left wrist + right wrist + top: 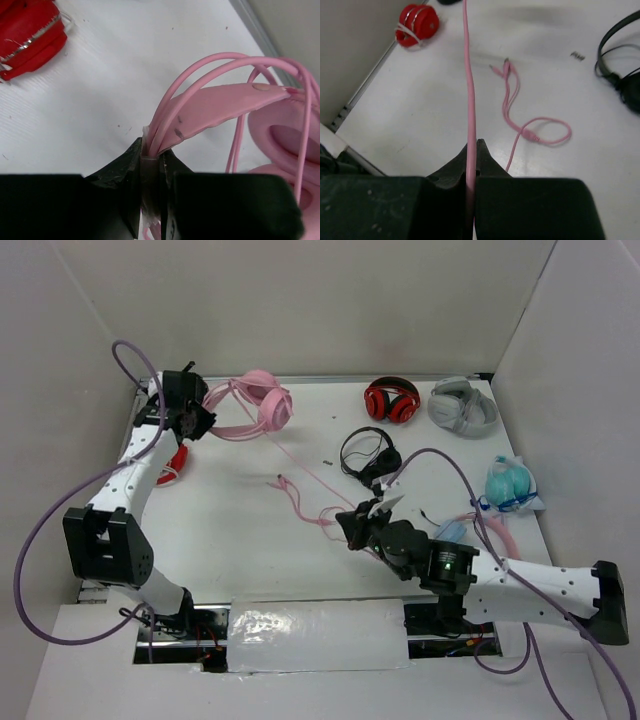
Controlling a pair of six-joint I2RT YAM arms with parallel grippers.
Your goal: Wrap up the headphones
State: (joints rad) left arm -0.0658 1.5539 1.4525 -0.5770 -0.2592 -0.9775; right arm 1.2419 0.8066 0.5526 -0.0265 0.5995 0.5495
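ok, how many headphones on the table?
5: pink pair far left, in the left hand; red-black and grey at the far edge; thin black mid-table; teal, bagged, right. The red bundle and a half-hidden pink-blue item may be more.

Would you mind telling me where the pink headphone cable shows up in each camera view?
Top external: the cable runs diagonally from the pink headset to the right tool, mid-table.
Left wrist: thin pink strands beside the ear cup; cannot tell if they are it.
Right wrist: straight up the centre, pinched in the tool.
Shared landmark: the red bundle.
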